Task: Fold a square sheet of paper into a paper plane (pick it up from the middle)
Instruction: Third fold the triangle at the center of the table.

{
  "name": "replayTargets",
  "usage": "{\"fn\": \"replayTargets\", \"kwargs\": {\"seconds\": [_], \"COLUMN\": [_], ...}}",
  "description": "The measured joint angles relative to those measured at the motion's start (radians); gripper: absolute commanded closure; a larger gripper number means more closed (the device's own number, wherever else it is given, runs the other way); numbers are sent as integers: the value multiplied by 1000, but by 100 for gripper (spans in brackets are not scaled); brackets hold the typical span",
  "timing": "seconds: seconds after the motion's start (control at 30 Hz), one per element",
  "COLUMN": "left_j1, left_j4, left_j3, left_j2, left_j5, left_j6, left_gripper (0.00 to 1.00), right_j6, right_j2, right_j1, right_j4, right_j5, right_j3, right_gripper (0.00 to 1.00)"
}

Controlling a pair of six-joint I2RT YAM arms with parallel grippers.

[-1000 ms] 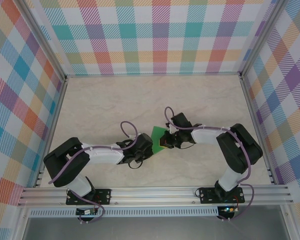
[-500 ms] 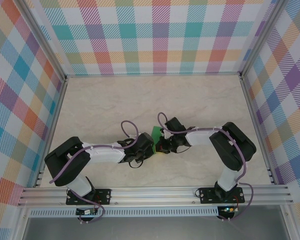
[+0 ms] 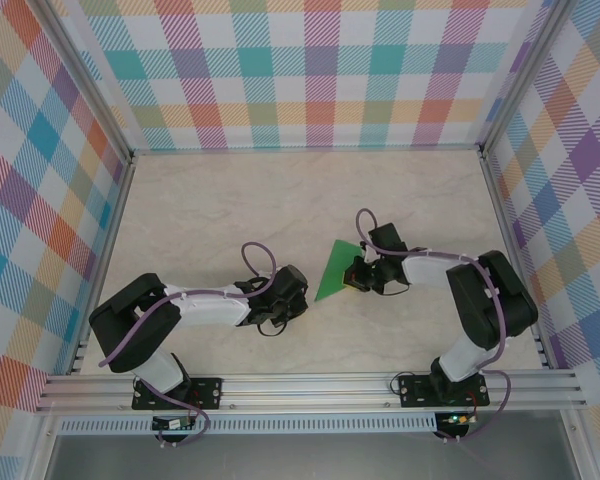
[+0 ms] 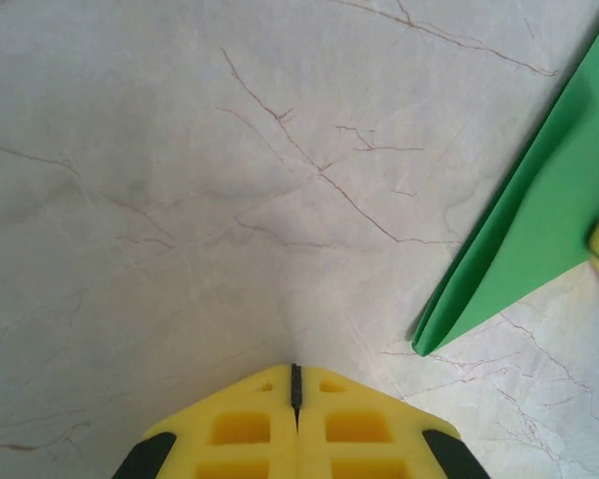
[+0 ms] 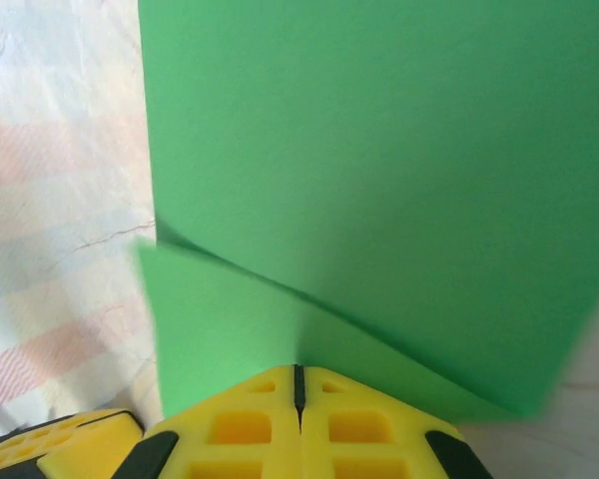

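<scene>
The paper (image 3: 335, 272) is just a creased triangle — most folds remain; right end effector (image 5: 298, 371) pinches it, left end effector (image 4: 297, 371) closed, empty.

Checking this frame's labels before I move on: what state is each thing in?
paper: folded to a triangle, layers doubled, gripped at one edge.
right gripper: shut on the paper.
left gripper: shut, empty, apart from the paper.
</scene>
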Motion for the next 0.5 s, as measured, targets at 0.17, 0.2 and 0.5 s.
{"fn": "replayTargets", "kwargs": {"seconds": [0.17, 0.2, 0.5], "left_j1": [0, 0, 2], "left_j4": [-25, -45, -225], "left_j3": [13, 21, 140], "left_j2": [0, 0, -35], "left_j5": [0, 0, -58], "left_j6": [16, 24, 92], "left_gripper": [100, 100, 79], "right_j6": [-15, -19, -53], "right_j2": [-28, -28, 87], "right_j1": [6, 9, 95], "right_j4": [-56, -63, -97], "right_j5": [27, 27, 18], "right_j3": [31, 39, 166], "right_gripper": [100, 100, 98]}}
